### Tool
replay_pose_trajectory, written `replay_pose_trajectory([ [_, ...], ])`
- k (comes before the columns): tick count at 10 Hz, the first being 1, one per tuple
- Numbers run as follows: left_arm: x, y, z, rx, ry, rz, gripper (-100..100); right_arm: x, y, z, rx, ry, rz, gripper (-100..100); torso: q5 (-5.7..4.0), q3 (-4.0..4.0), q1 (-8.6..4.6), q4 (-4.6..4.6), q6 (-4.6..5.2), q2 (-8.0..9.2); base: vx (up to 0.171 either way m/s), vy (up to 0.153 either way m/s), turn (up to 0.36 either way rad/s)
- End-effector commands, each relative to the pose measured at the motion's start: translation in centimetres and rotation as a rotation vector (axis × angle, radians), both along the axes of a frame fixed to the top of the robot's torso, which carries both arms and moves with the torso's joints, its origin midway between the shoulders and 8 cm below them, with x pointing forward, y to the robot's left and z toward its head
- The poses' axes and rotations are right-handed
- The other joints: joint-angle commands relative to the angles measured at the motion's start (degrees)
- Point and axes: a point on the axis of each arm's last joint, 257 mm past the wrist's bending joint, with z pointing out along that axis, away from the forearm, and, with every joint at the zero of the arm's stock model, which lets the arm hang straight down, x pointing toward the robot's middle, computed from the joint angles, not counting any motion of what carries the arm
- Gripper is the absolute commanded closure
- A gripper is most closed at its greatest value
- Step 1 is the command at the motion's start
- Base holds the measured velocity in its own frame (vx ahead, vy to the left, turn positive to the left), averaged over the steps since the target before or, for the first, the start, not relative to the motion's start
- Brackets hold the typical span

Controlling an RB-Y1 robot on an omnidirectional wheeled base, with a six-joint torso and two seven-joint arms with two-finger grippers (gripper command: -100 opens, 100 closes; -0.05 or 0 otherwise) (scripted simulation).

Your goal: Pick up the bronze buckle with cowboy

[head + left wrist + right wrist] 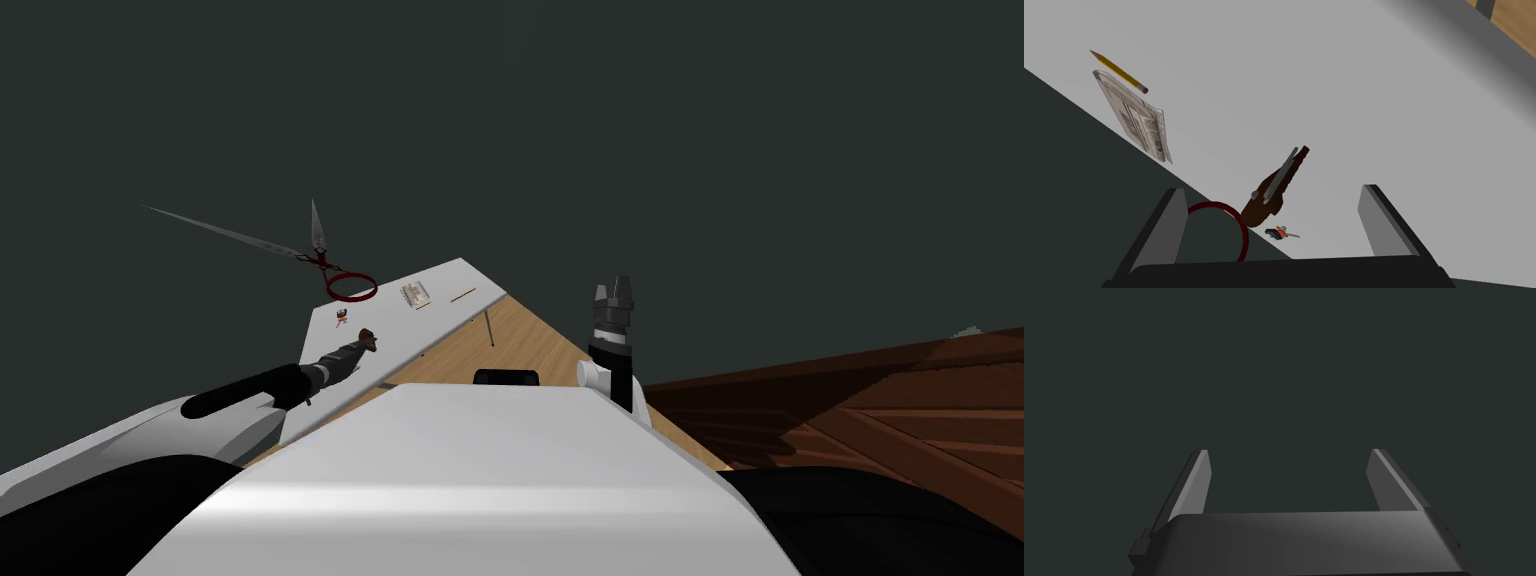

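Note:
The buckle (1274, 192) is a dark brown, flat piece with a grey bar across its back. It rests on the white table (1349, 100) towards its left end. My left gripper (1276, 220) is open just short of the buckle, its fingers wide to either side and not touching it. In the head view the buckle (368, 337) shows at the tip of my left gripper (360, 345), over the table's left part. My right gripper (616, 290) is raised at the right, away from the table, and stands open (1289, 478) with nothing between its fingers.
Beside the buckle lies a small black and orange item (1280, 233), and a red ring (1234, 225) joined to long scissors (300, 250) is in the air past the table's edge. A folded newspaper (1136, 120) and a yellow pencil (1120, 73) lie farther along the table. Dark brown wooden furniture (880, 400) stands at the right.

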Motion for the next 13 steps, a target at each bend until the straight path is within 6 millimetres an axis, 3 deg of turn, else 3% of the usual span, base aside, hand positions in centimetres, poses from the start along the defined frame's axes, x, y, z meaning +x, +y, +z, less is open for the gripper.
replay_pose_trajectory([
  [1,-0.6,0.7,-0.3,0.008,0.037,0.011,-100,0.0,0.0,0.0,0.0,0.0,0.0,0,0.0,0.0,0.0,0.0,0.0,0.0,0.03,0.009,-0.067],
  [7,-5.7,4.8,-1.3,0.073,0.297,0.073,-100,0.0,0.0,0.0,0.0,0.0,0.0,0,0.01,-0.03,0.04,-0.01,0.0,-0.05,0.043,0.017,-0.135],
  [13,-8.6,6.7,-1.2,0.11,0.44,0.11,-100,0.0,0.0,0.0,0.0,0.0,0.0,0,0.01,-0.01,0.01,0.0,-0.03,-0.01,0.034,0.015,-0.072],
])
